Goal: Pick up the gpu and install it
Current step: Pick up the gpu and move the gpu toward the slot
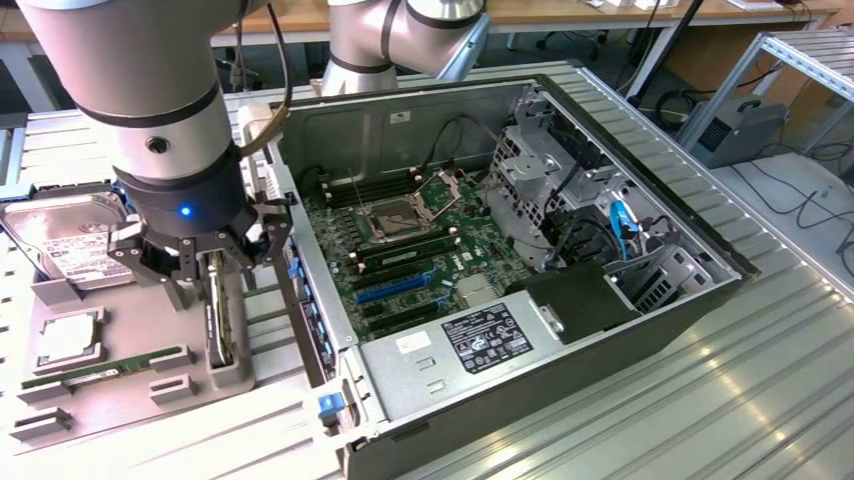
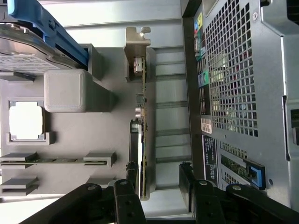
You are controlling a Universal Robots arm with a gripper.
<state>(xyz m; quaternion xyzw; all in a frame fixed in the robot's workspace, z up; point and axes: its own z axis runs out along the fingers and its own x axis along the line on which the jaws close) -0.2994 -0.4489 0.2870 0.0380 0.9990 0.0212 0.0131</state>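
The gpu (image 1: pixel 222 322) stands on its edge in a slot of the grey holder tray (image 1: pixel 134 400), beside the open computer case (image 1: pixel 627 300). In the wrist view the gpu (image 2: pixel 144 121) appears edge-on, with its silvery end bracket (image 2: pixel 138 39) at the far end. My gripper (image 1: pixel 211 272) hovers directly over the card's end opposite the bracket. The gripper (image 2: pixel 161 171) is open; its two black fingers (image 2: pixel 133 175) straddle the card, one close against it and the other well apart. Nothing is held.
On the same tray lie a silver hard drive (image 1: pixel 67 245), a square processor (image 1: pixel 67 340) and a green memory stick (image 1: pixel 100 372). Inside the case the motherboard shows a blue expansion slot (image 1: pixel 394 287). The case's perforated rear panel (image 2: pixel 233 84) stands close beside the card.
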